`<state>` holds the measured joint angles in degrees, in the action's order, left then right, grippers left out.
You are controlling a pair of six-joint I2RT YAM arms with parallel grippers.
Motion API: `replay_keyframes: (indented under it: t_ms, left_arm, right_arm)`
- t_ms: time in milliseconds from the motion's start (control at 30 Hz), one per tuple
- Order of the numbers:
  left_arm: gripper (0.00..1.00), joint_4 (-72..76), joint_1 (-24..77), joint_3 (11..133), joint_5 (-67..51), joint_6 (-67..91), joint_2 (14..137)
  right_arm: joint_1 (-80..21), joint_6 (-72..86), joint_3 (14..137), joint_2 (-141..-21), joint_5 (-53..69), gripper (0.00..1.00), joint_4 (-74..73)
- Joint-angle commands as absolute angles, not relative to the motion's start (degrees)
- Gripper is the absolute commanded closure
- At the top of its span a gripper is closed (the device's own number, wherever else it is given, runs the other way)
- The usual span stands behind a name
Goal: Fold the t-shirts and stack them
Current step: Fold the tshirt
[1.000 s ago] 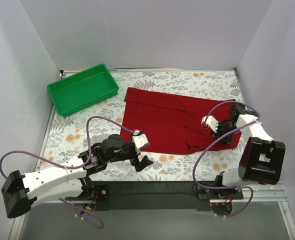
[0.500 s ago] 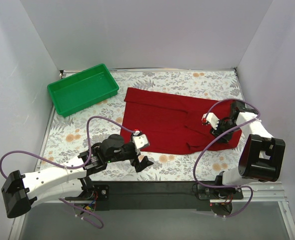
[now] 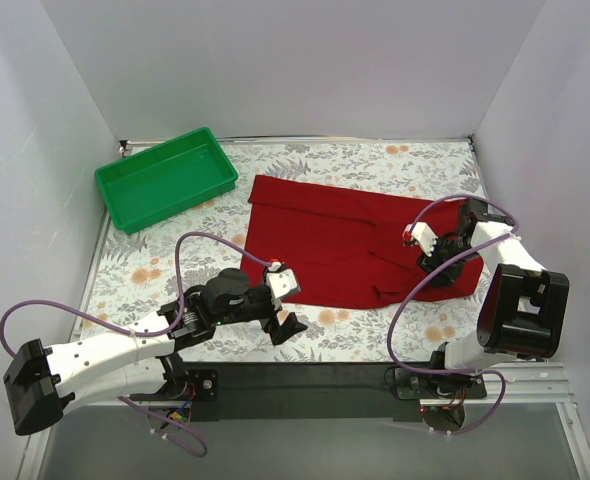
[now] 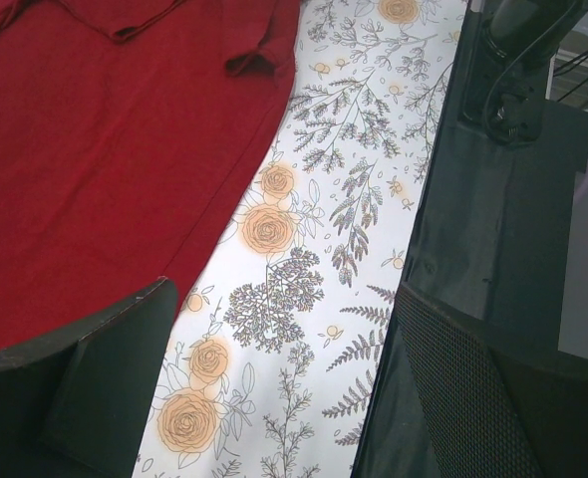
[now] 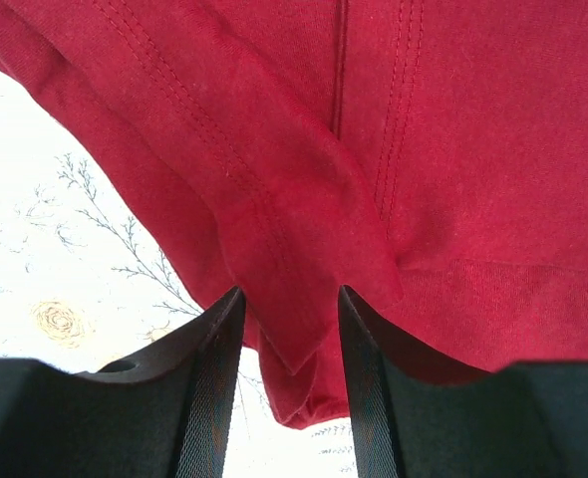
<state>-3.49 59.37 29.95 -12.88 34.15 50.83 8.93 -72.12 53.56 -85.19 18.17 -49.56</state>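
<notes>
A: From above, where's the shirt (image 3: pixel 345 245)?

B: Spread flat on the table (image 3: pixel 395 160), with the tray (image 3: pixel 165 180) off its far-left corner. It isn't stacked yet; I'd say the folding is only partly done.

A: And the arms?

B: The left gripper (image 3: pixel 285 322) hangs at the shirt's near-left corner. The right gripper (image 3: pixel 427 264) is low over the shirt's right end, where the cloth bunches.

A: What does the left wrist show?

B: The fingers (image 4: pixel 85 398) are spread wide with nothing between them but table (image 4: pixel 314 249). The shirt's (image 4: pixel 105 149) near edge is just beside them. It's likely parked there to take that hem.

A: The right wrist?

B: The fingers (image 5: pixel 209 398) stand partly apart, straddling a stitched fold of the shirt (image 5: pixel 424 149). I can't tell whether they pinch it. It's probably placed to handle that fold.
</notes>
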Motion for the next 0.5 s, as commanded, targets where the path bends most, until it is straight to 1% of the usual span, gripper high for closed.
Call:
replay_keyframes:
  t_ms: [0, 100, 267, 467]
  left_arm:
    - [0.16, -4.04, 59.59, 31.82, -13.71, 34.01, 50.63]
    - [0.16, -3.96, 59.59, 31.73, -13.62, 34.01, 50.63]
    - [0.16, -4.04, 59.5, 31.73, -13.8, 34.01, 50.54]
    - [0.16, -4.04, 59.5, 31.73, -14.33, 34.19, 50.8]
  right_arm:
    - [8.53, -71.02, 53.96, -85.25, 19.43, 0.58, -50.27]
    - [8.53, -68.74, 54.66, -85.96, 18.11, 0.59, -48.0]
    - [8.53, -67.41, 56.25, -86.22, 16.26, 0.64, -46.49]
    - [8.88, -67.15, 57.83, -85.34, 15.73, 0.66, -47.19]
